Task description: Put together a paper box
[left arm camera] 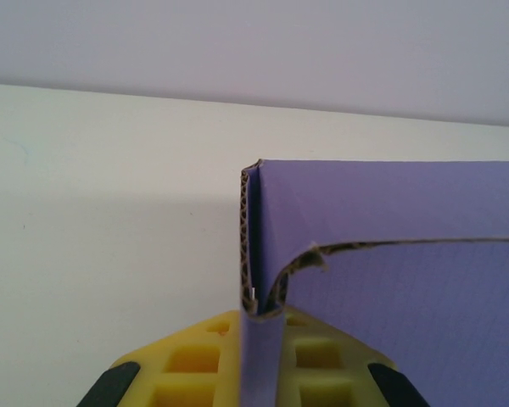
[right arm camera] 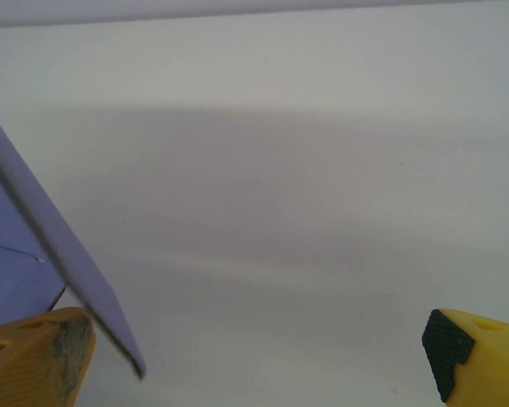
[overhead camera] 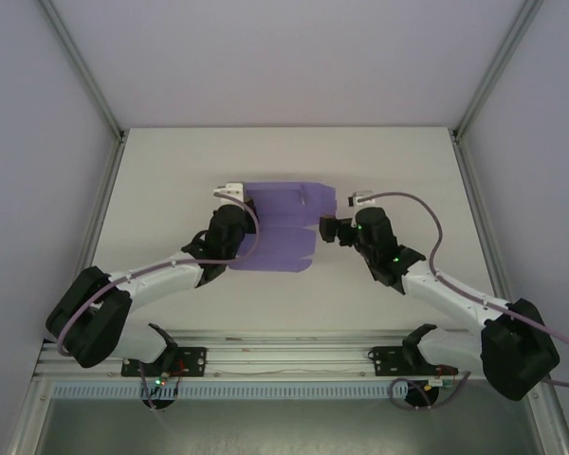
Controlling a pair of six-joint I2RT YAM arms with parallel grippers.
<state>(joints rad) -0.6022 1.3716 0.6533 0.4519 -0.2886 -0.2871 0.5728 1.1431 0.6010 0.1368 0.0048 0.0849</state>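
Note:
The purple paper box (overhead camera: 283, 227) is a partly folded card sheet in the middle of the white table. My left gripper (overhead camera: 235, 220) is shut on its left edge. The left wrist view shows a folded corrugated edge of the paper box (left arm camera: 263, 331) pinched between the yellow fingers (left arm camera: 191, 356), with a side wall standing upright and a panel spreading to the right. My right gripper (overhead camera: 328, 228) stands open at the sheet's right edge. A purple flap (right arm camera: 64, 254) slants past its left finger (right arm camera: 34, 360); the right finger (right arm camera: 479, 356) is far apart, nothing between.
The white table (overhead camera: 171, 171) lies inside an enclosure with pale walls and metal posts (overhead camera: 81, 66). An aluminium rail (overhead camera: 284, 355) with both arm bases runs along the near edge. Cables loop off both wrists.

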